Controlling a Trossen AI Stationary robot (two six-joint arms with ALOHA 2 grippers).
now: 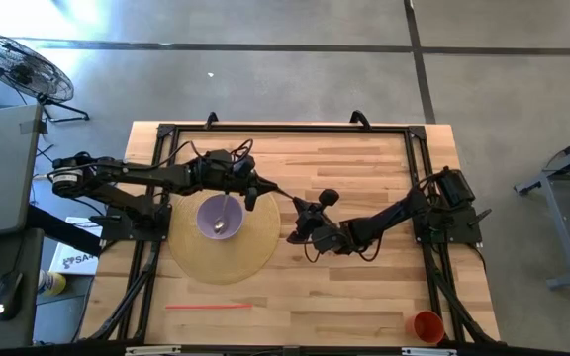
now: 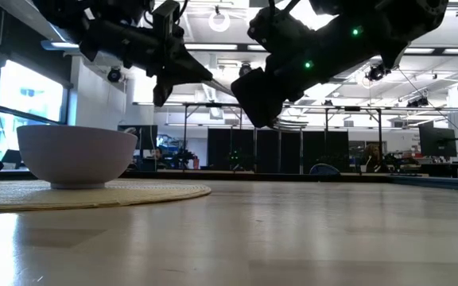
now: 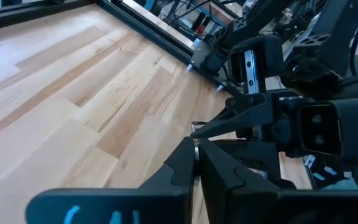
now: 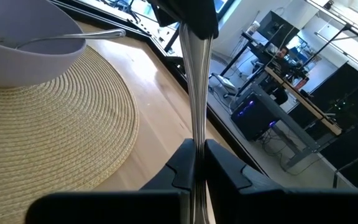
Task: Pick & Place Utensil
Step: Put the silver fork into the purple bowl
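Pale wood table (image 1: pixel 364 168), smooth, with long plank lines, in a big bright room.

Up in the air above it, a thin shiny metal utensil (image 4: pixel 197 93). Long and flat, like a handle. Held at both ends. Runs straight from the left gripper (image 1: pixel 255 186) to the right gripper (image 1: pixel 300 210), so its long way points across the table from one arm to the other. Which kind of utensil: a fork, with its tines sticking out past the right gripper's dark fingers.

Left gripper pinched tight on one end. Right gripper pinched tight on the other end. Tips nearly nose to nose in the left wrist view.

Just beside the left gripper, a round purple bowl (image 1: pixel 204 220), smooth and deep, with a metal spoon (image 1: pixel 224 220) already lying in it. Under the bowl, a round woven mat (image 1: pixel 224 259), straw-colored and bumpy.

Left arm much nearer the bowl than the right arm. Probably a hand-over: likely next, right gripper lets go, then a short trip back to the bowl for the left one. Slippery metal, so a firm pinch needed first.

Farther off, near the table's edge, a thin red stick (image 1: pixel 209 306) and an orange cup (image 1: pixel 427 324).
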